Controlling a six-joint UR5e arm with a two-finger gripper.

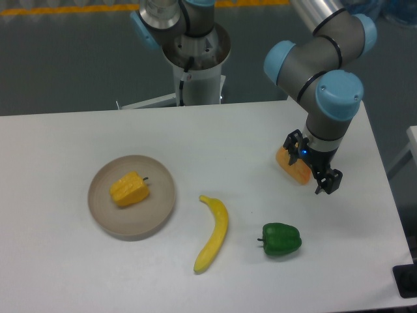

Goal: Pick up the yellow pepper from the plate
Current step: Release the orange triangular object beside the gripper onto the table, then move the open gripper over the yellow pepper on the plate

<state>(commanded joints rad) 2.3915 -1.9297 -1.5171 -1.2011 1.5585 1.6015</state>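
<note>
My end effector (314,171): right of frame, fingers parted, grasping nothing, orange wedge (292,165) just beside it.
Risk: sweeping left, I may knock the wedge or banana (214,233).
Yellow pepper (128,189): on the plate (156,218), lower left; long axis roughly horizontal, stem pointing right. Lumpy sides might slip.

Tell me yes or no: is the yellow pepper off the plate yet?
No, the yellow pepper lies on the plate, far from the gripper.
</note>
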